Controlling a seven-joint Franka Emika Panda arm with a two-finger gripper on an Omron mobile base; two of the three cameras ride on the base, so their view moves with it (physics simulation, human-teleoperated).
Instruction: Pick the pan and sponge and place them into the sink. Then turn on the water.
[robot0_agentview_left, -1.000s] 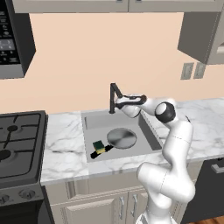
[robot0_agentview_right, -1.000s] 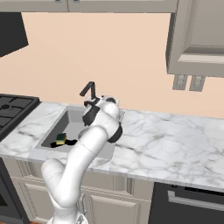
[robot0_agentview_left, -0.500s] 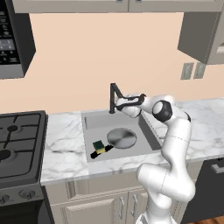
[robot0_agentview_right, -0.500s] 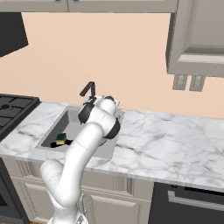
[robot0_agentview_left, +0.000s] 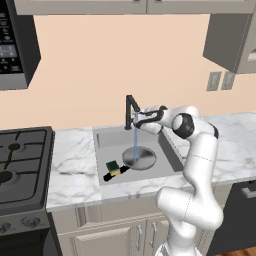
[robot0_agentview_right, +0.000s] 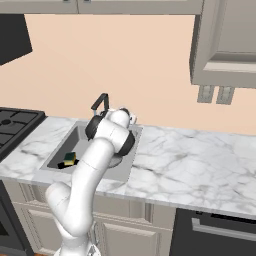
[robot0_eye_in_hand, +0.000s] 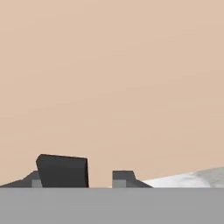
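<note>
We start with the sink (robot0_agentview_left: 169, 150), set into the marble counter (robot0_agentview_left: 75, 165) with the stove (robot0_agentview_left: 20, 160) off to its left in the left base view. Inside it lies the pan (robot0_agentview_left: 138, 158), round and flat on the basin floor, its black handle running toward the front left corner. The sponge (robot0_agentview_left: 113, 167) sits just beside that handle, near the front left of the basin. Both things look placed, so we judge that part of the task done.

The faucet (robot0_agentview_left: 131, 111) rises at the back edge of the sink, and a thin pale-blue stream of water (robot0_agentview_left: 135, 140) falls from its spout onto the pan. We take the water to be running already.

Our gripper (robot0_agentview_left: 141, 119) hangs at the faucet's right side, at about spout height, above the back of the basin. The faucet lies to the left of the hand and very close; whether they touch we cannot tell. The pan and sponge lie below and forward of the hand, well apart from it.

In the hand view the two fingertips (robot0_eye_in_hand: 61, 170) stand apart with a black part of the faucet showing between them and nothing clamped. Any coming move would, we think, be a plain pull away to the right, clear of the faucet.
</note>
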